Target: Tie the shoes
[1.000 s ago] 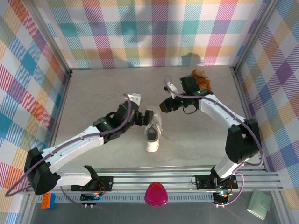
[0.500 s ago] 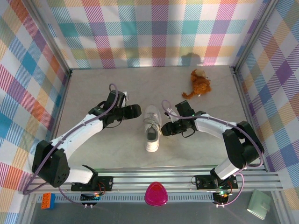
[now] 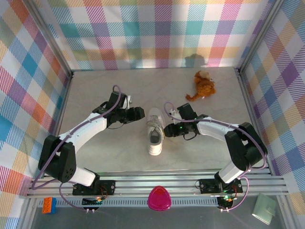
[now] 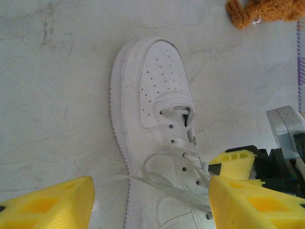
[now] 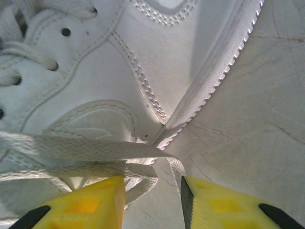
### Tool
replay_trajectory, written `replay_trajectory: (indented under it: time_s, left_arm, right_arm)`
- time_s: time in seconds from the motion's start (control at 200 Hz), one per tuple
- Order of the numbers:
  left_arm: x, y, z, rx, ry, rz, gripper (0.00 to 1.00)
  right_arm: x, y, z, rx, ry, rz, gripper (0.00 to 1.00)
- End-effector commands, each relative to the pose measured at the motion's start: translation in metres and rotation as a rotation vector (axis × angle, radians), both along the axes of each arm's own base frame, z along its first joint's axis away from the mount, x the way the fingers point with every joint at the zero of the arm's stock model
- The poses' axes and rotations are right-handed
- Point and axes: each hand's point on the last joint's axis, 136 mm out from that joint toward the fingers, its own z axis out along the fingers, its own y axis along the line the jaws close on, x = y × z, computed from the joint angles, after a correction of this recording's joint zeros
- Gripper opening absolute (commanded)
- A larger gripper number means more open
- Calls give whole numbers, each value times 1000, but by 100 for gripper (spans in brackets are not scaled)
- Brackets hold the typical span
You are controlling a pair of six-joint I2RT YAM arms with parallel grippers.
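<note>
pale marbled table (image 3: 95,152), plaid walls (image 3: 157,33); white sneaker (image 3: 155,130) lies between both grippers; left gripper (image 4: 151,205) wide open beside it; right gripper (image 5: 152,200) partly open, laces (image 5: 86,152) just ahead of its fingertips

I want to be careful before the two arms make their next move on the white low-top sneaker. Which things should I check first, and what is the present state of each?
1. Open right gripper: ok, jaws apart.
2. A thin white lace inside its gap: cannot tell; it lies just ahead of the jaws.
3. Open left gripper: ok, jaws wide apart.
4. The white low-top sneaker upright on its sole: ok.
5. Bow tied: not ok, the lace lies loose across the sneaker.
6. The brown-and-white plush toy apart from the sneaker: ok.
</note>
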Motion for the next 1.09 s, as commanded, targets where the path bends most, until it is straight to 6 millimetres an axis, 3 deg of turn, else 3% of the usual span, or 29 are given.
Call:
replay_trajectory:
  time_s: [0.0, 0.195, 0.345, 0.505, 0.815, 1.09]
  left_arm:
    - [1, 4, 0, -34, 4, 8, 64]
    - [2, 8, -2, -38, 11, 13, 63]
    - [9, 6, 6, -50, -33, 9, 61]
    - [9, 7, 6, -46, -33, 12, 61]
    - [6, 8, 2, -48, -25, 10, 60]
    - [2, 10, -2, -44, -22, 8, 60]
  right_arm:
    - [-3, 1, -5, 24, 23, -15, 37]
    - [-6, -2, -6, 36, 84, -108, 39]
    - [-7, -18, -12, 3, 199, -323, 41]
    - [-11, -19, -8, 42, 274, -447, 40]
    - [-13, -3, -6, 101, 369, -521, 31]
    - [-14, 13, -12, 137, 426, -536, 33]
